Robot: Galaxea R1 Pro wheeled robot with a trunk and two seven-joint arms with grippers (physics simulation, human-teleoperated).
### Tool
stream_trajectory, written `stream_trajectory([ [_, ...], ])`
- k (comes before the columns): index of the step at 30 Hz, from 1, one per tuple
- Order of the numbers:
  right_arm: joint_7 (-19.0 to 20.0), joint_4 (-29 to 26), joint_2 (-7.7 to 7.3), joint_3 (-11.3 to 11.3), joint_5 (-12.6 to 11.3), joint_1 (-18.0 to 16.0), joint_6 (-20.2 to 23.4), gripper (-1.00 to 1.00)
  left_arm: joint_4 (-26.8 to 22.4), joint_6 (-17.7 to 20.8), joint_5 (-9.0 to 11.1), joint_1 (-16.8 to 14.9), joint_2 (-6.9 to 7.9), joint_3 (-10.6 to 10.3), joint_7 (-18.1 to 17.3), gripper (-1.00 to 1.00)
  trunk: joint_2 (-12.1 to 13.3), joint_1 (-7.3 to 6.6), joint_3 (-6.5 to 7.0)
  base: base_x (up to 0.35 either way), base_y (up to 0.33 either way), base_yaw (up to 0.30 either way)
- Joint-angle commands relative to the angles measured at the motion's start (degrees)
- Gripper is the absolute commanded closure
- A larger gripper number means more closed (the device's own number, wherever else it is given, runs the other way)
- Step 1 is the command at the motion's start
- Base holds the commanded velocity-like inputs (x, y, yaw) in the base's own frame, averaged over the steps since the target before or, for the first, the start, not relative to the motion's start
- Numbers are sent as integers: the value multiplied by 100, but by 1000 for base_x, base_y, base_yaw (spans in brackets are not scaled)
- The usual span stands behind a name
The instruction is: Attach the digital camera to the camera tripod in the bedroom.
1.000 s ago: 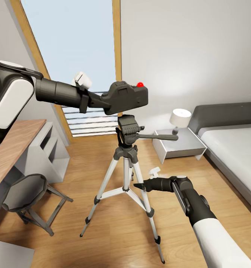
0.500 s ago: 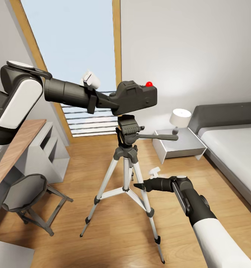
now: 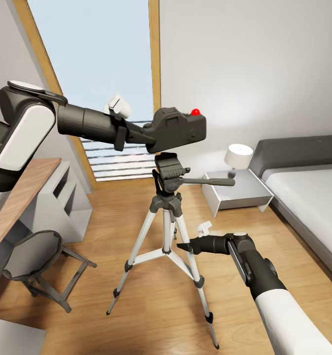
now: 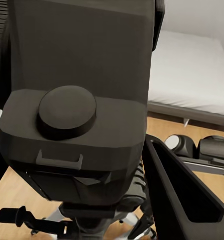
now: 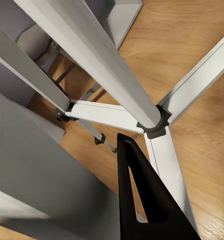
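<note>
While the left gripper is clamped on the dark grey boxy digital camera with a red dot, that camera hangs just above the dark pan head of the silver-legged camera tripod, slightly right of it and not seated. From the left wrist, the camera body looms over the tripod head. Low on the right, the right gripper points at a tripod leg; how wide it is I cannot tell. Beyond stand a white bedside table and grey-headboard bed; a round grey stool sits near left.
</note>
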Motion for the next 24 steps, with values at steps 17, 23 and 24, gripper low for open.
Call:
stream_trajectory([
  [17,18,342,-10,-7,429,-5,-4,100,-18,16,7,-12,277,-219,-44,100,-10,4,-12,0,0,0],
  [23,18,342,-9,-4,429,-5,-4,100,-19,16,20,-12,281,-286,-44,100,-10,4,-12,0,0,0],
  [24,18,342,-10,-4,429,-5,-4,100,-19,16,23,-12,280,-291,-44,100,-10,4,-12,0,0,0],
])
